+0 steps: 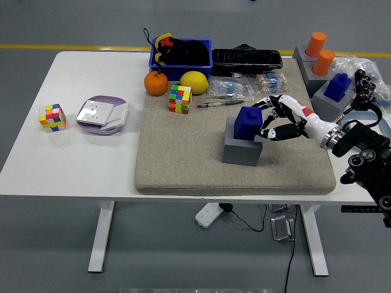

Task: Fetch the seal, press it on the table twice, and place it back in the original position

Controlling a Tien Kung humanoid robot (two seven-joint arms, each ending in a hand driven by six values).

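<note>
A dark blue seal (247, 121) stands upright on a grey block (241, 151) on the beige felt mat (183, 159). My right hand (264, 119) comes in from the right and sits at the seal's right side. Its fingers (272, 101) are spread, with the thumb low and the others above, gripping the seal. The left arm is out of view.
A Rubik's cube (180, 99), orange (156, 84), lemon (194, 82), pen (220, 104) and blue bin (181, 52) lie behind. Grey blocks with orange cylinders (317, 44) and another blue seal (337, 86) stand far right. A second cube (52, 117) and purple dish (102, 115) sit left.
</note>
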